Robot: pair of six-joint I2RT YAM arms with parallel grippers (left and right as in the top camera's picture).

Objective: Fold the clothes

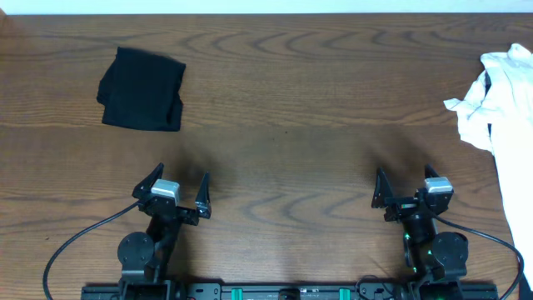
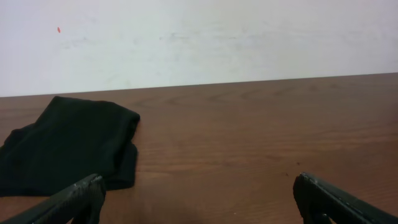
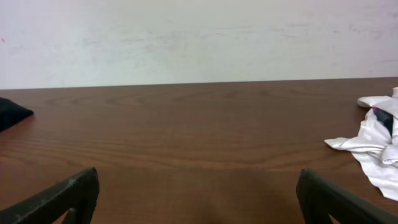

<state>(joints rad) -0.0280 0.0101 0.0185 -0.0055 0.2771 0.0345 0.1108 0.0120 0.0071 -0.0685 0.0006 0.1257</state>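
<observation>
Gaping empty, left fingers and right fingers face black garment and white garment.

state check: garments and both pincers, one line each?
black garment: folded, lying far left
white garment: crumpled, unfolded, at right edge
left pincer: open, empty
right pincer: open, empty

You are looking at one wooden table carrying two lots of clothing: one black garment and one white heap of cloth, whose number of pieces is not showing. You are working with two grippers, the left gripper and the right gripper, each showing two fingers.
</observation>
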